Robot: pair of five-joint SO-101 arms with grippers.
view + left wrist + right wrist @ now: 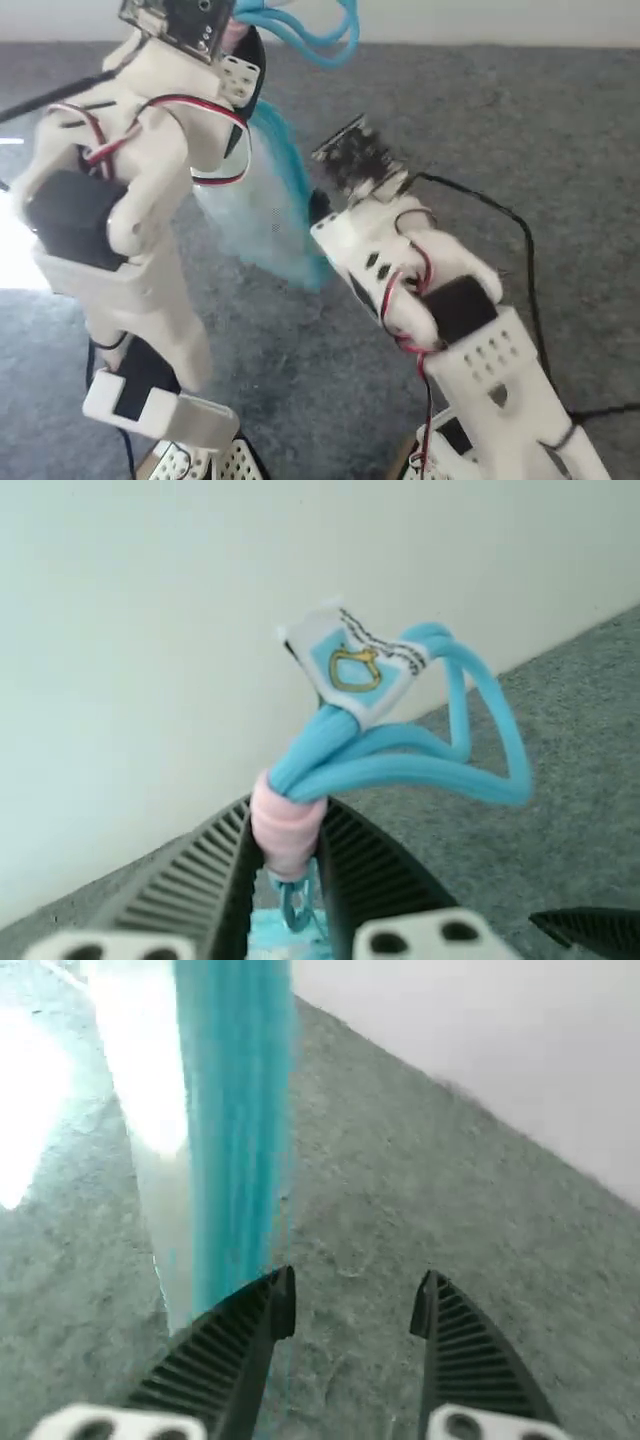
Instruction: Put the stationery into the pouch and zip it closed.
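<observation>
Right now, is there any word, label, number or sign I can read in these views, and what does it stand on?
Tag on the blue cord of the pouch, above the left gripper: a yellow emblem and a line of dark print, too blurred to read.
Circuit board on an arm's wrist, high view: markings too small to read.
No other text.

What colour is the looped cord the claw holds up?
The cord is light blue, with a pink band at the left gripper; clearest in the left wrist view.
</observation>
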